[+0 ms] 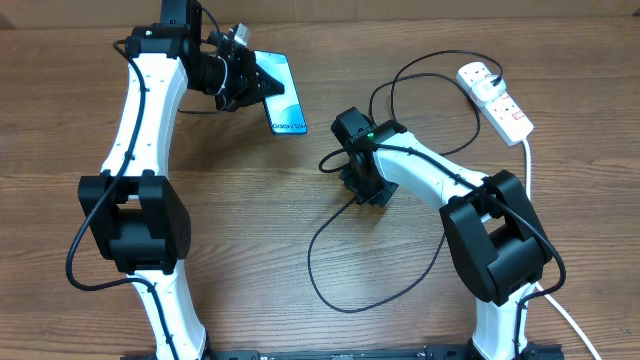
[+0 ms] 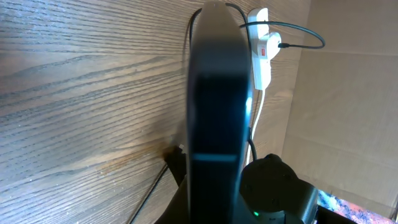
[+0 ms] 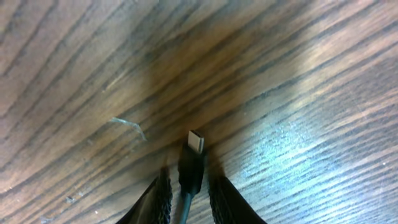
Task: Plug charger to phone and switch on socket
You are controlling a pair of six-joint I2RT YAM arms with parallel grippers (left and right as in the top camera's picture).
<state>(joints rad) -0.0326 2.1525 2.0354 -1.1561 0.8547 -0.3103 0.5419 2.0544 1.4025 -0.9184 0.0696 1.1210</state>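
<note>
- The table [image 1: 250, 270] carries everything. The two arms work at its far half, with the socket [image 1: 495, 98] off to the right, well apart from both grippers.
- The phone [image 1: 283, 100] is at the far left, clamped at its upper end in the left gripper [image 1: 250, 82]. Its jaws are closed tight on it and it is tilted screen-up. I cannot tell whether its lower edge touches the wood.
- The charger [image 1: 311, 262] loops loosely across the middle of the table. Its far end runs to the socket and looks plugged in there.
- The right gripper [image 3: 189, 186] sits low over the table with its jaws narrow around the connector [image 3: 193, 163]. It is still closing on the connector, with the metal tip poking out ahead just above the wood.
- My judgement is that the step in hand is grasping the connector. Only the left arm has its piece, and connector and phone are apart.
- The next move calls for lifting the connector and lining its tip squarely with the port on the phone's free lower edge. It then pushes straight in while the left arm braces.
- The switch comes afterwards.
</note>
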